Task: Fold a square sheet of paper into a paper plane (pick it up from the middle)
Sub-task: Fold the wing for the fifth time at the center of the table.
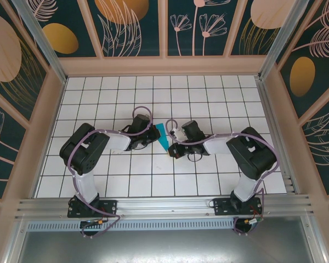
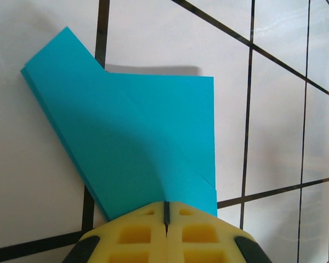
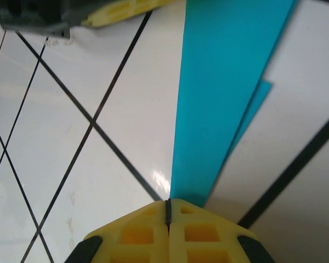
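The left pincer (image 2: 166,215) was seen shut, its yellow tips pressed together, with the near edge of the sheet of paper (image 2: 137,137) meeting them. The right pincer (image 3: 168,208) was likewise seen shut, and the narrow end of the teal strip was met right at its tips. Whether a layer of paper was nipped between either pair of tips, or merely pressed against the desk (image 1: 208,93), could not be told.

From above, the sheet was found at the middle of the desk, between the two pincers, the left one touching it from its left side and the right one from its right, nearer end. Neither arm could be judged the nearer, since both were at the paper. Its long axis was seen to run away from the arm bases, slightly aslant. In the right wrist view it stretched straight ahead of the tips, widening with distance. In the left wrist view it spread ahead and to the left.

The paper was no longer square. It was seen folded into stacked layers, with a slanted flap, a faint crease towards the left pincer and a second edge peeking from under the strip. A finished dart was not yet made out, so further folding was judged to be needed.
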`<state>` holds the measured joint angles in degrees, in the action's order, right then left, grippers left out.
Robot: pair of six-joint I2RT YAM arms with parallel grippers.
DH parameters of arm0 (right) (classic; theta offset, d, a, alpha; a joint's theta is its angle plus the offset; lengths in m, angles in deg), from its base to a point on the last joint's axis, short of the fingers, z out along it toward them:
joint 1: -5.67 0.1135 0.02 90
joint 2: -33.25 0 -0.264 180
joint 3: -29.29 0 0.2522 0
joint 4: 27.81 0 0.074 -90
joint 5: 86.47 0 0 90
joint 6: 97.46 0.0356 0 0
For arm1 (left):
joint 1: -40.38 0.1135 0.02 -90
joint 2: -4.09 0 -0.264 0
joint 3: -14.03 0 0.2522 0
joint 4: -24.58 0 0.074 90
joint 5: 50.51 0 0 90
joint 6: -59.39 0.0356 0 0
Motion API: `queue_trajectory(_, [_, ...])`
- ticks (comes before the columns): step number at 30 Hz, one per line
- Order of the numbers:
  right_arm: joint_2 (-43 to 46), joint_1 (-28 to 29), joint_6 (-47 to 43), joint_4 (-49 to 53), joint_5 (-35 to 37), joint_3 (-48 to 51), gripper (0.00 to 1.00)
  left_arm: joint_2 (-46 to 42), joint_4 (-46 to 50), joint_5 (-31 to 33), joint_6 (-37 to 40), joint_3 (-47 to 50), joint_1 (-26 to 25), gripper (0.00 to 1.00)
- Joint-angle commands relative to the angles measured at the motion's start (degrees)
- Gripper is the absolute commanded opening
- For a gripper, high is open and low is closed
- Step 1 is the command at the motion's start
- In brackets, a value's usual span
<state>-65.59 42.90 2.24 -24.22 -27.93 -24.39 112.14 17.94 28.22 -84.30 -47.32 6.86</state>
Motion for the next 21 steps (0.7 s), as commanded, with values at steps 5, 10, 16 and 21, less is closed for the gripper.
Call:
queue_trajectory(5, [3.4,1.5,3.3,8.0,-0.8,5.7,0.00,6.4,10.5,8.7,-0.3,3.2,0.7,0.00])
queue_trajectory(10, [6.4,1.1,5.3,8.1,1.6,5.3,0.00,5.3,8.3,6.0,1.2,2.9,0.7,0.00])
queue_trajectory(16, [14.1,-0.6,11.9,5.4,5.8,1.5,0.06,-0.8,6.8,0.3,5.0,-0.3,0.8,0.00])
queue_trajectory(21, [16.7,-3.7,16.8,3.9,12.2,-0.1,0.29,-7.2,10.4,0.9,5.0,-4.3,0.7,0.22])
